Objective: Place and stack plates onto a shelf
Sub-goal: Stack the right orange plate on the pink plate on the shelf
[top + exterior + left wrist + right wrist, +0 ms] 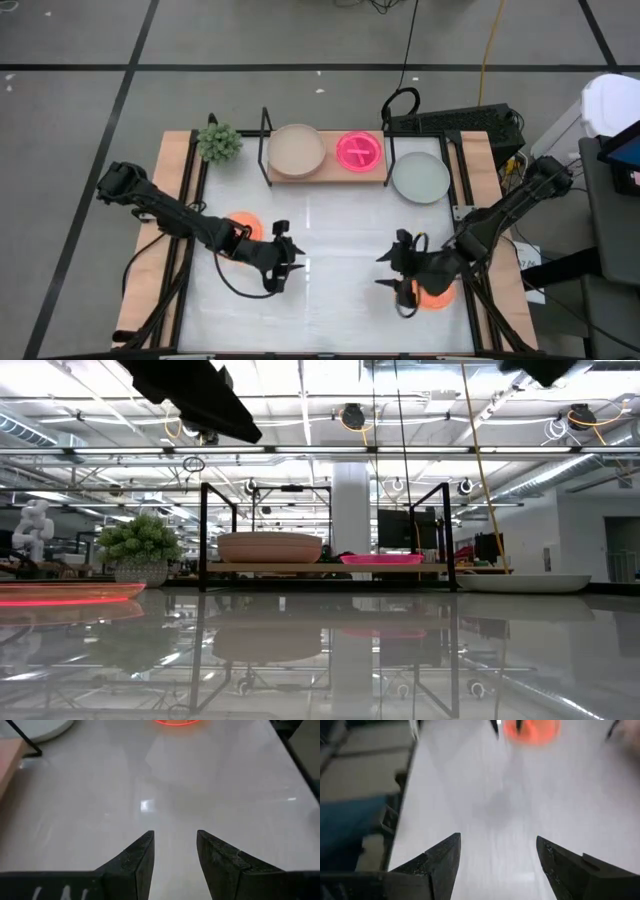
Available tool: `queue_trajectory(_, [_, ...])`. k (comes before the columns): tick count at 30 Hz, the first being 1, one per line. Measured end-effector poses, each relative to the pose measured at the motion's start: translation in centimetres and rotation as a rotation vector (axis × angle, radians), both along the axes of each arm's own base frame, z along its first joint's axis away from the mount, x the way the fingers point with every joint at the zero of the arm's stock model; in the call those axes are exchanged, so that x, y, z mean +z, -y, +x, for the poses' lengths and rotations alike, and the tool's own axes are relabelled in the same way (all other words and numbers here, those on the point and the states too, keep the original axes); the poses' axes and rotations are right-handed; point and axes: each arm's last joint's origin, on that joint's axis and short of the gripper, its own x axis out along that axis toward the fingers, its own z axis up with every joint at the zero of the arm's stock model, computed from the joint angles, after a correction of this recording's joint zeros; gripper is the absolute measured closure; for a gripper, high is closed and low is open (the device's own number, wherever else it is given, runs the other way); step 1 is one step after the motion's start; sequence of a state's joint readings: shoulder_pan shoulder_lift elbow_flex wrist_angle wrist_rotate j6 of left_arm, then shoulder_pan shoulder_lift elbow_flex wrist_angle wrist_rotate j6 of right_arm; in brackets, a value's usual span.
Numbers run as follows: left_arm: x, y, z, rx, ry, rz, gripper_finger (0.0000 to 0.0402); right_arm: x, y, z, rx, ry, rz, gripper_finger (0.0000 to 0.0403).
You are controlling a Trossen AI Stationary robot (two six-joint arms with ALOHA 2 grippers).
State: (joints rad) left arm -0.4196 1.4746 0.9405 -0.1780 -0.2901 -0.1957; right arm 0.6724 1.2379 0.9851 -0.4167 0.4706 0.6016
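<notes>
Tabletop (340, 230), white and glossy, mirrors the room's ceiling lights (300, 390).

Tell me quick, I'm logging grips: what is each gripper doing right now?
Left gripper: open, holding nothing, above the glossy white tabletop.
Right gripper: open wide, holding nothing.

1. My left arm covers most of the orange plate (243, 224) in the high view.
2. The other orange plate (436, 296) sits largely under my right gripper (398, 270).
3. In the left wrist view an orange-red plate (176, 722) is cut off by the edge, as is the pale grey plate (37, 727).
4. My right wrist view is blurred; the orange plate there (532, 730) is only a smear.
</notes>
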Motion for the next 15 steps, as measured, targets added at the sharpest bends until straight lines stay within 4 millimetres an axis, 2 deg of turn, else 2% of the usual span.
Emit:
queue_trajectory(8, [0.1,1.6,-0.7,0.032,0.01,-0.064,0.0248,-2.7,-2.6,0.6,-0.036,-0.254,0.064,0.018])
queue_trajectory(15, [0.3,3.1,-1.4,0.022,0.045,-0.071,0.0248,-5.8,-5.8,-1.4,-0.038,-0.555,0.139,0.0188])
